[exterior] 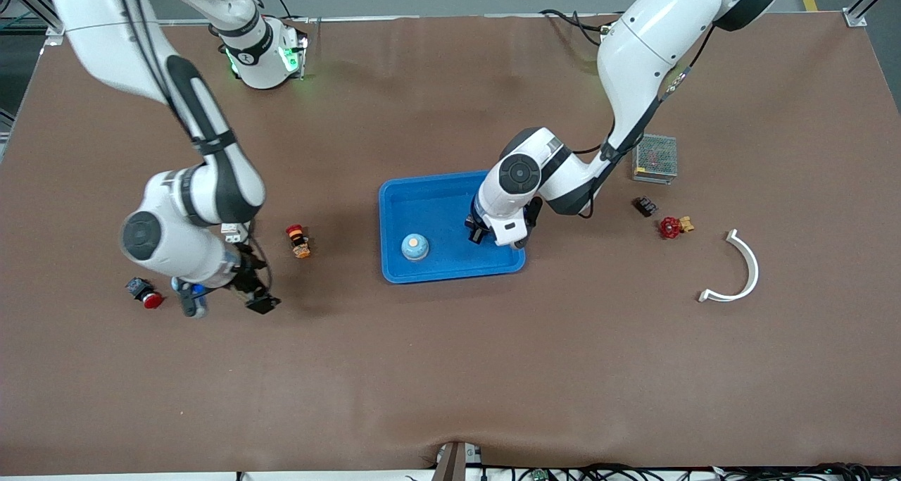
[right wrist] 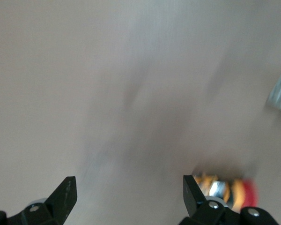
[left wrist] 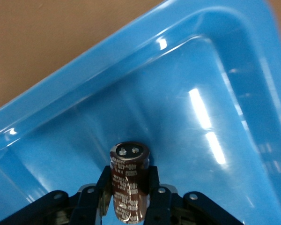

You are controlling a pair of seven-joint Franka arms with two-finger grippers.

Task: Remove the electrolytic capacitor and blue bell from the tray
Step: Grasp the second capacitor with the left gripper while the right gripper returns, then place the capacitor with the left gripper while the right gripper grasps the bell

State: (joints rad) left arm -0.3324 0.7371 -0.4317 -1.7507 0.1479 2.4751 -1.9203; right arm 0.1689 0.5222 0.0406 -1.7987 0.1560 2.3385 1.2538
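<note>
We look down on a brown table (exterior: 450, 368) with a blue tray (exterior: 429, 199) at the middle of the frame. A bell (exterior: 415, 246) with a pale dome sits inside the tray, in its lower part.

The left gripper (exterior: 496, 236) hangs over the tray's right half, just beside the bell. In the left wrist view its black fingers (left wrist: 103, 185) are closed tight on a dark brown capacitor (left wrist: 129, 180), held upright with its terminals toward the camera. White printing runs down the capacitor's sleeve; we can make out numerals but cannot read them reliably.

The right gripper (exterior: 224, 299) is at the lower left of the frame, low over the bare table, and its fingers (right wrist: 65, 194) stand wide apart, holding nothing.

Beside it lie a red push button (exterior: 146, 294) and, a little higher in the frame, an orange and red switch (exterior: 299, 241). At the right of the frame we see a metal mesh box (exterior: 655, 158), a small black part (exterior: 645, 206), a red valve (exterior: 674, 226) and a white curved strip (exterior: 739, 270).
</note>
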